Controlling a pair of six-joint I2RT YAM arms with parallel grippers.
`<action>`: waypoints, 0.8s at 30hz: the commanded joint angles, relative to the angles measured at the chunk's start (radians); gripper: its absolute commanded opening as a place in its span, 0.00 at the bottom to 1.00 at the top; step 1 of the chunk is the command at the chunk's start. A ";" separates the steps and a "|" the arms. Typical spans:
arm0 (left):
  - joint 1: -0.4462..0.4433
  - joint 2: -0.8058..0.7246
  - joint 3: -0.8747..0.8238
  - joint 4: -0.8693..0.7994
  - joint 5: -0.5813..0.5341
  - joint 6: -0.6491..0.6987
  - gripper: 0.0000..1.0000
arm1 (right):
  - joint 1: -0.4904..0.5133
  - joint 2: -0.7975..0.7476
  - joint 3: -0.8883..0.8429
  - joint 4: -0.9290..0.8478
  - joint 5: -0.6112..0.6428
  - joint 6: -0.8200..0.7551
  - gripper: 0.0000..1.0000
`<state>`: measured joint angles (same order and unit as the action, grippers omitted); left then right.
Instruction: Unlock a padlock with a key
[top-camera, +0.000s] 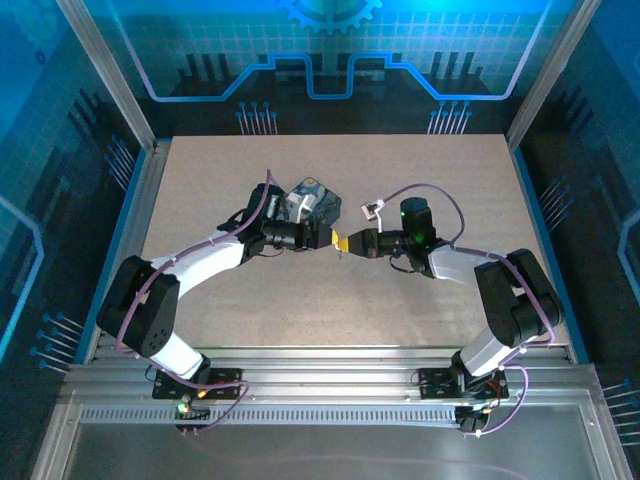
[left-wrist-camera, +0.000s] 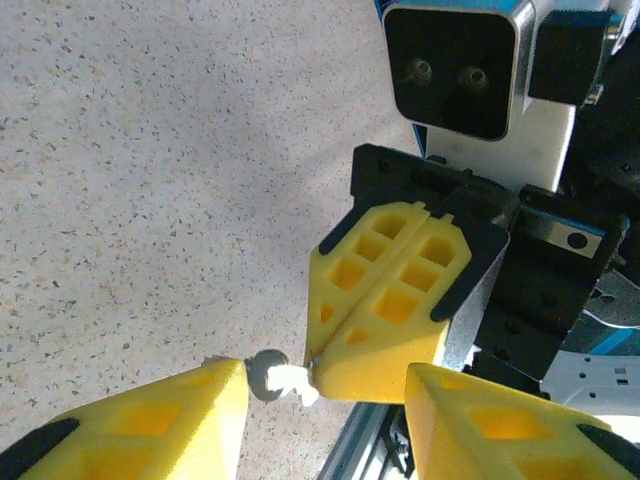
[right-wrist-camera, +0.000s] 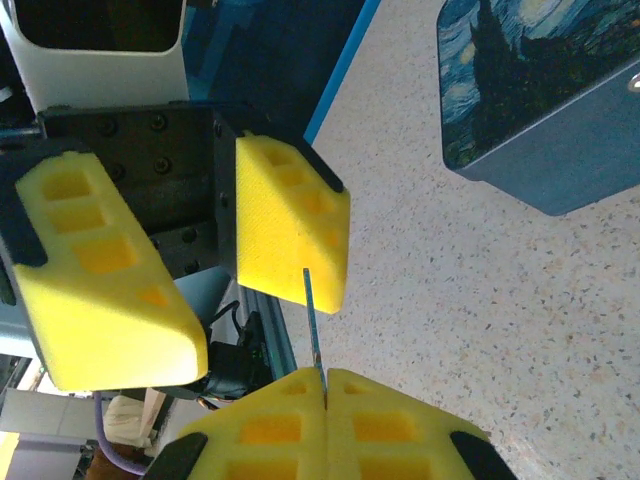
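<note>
From above we see the two arms meet over the middle of the table (top-camera: 450, 170). The left gripper (top-camera: 334, 240) and the right gripper (top-camera: 348, 244) are tip to tip, and the box (top-camera: 312, 203) lies just beyond them. This view is too coarse to show what passes between the yellow fingers.

The right wrist camera shows us more. The right gripper's own pads (right-wrist-camera: 380, 425) are pressed together on the key (right-wrist-camera: 313, 320), a thin grey blade seen edge-on that sticks out of the seam between them. The blade's far end overlaps the inner face of one left finger (right-wrist-camera: 290, 225); we cannot tell from here whether it touches. The left gripper is spread wide, with its other finger (right-wrist-camera: 100, 285) well apart. The box, with its blue-and-yellow swirl picture, rests on the table at the upper right of this view, apart from both grippers.

The left wrist camera gives us the opposite side. Its own two fingers stand apart at the bottom corners, and the right gripper's closed fingers (left-wrist-camera: 385, 290) point down between them. At their tip the key shows as a small grey-and-white stub that reaches across to the finger on the picture's left (left-wrist-camera: 150, 425).

We cannot tell where the padlock lies.
</note>
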<state>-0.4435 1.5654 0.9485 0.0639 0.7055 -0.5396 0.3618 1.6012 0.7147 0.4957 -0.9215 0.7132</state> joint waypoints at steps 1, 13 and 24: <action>0.001 0.015 0.037 -0.015 0.032 0.030 0.44 | 0.014 -0.012 0.025 -0.019 -0.020 -0.027 0.00; 0.000 0.022 0.032 -0.008 0.046 0.040 0.23 | 0.019 0.021 0.043 -0.014 -0.042 -0.014 0.00; 0.003 0.033 0.029 0.004 0.035 0.028 0.00 | 0.010 0.012 0.042 -0.024 -0.042 -0.013 0.16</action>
<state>-0.4404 1.5906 0.9611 0.0574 0.7223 -0.5232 0.3664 1.6184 0.7353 0.4736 -0.9508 0.7101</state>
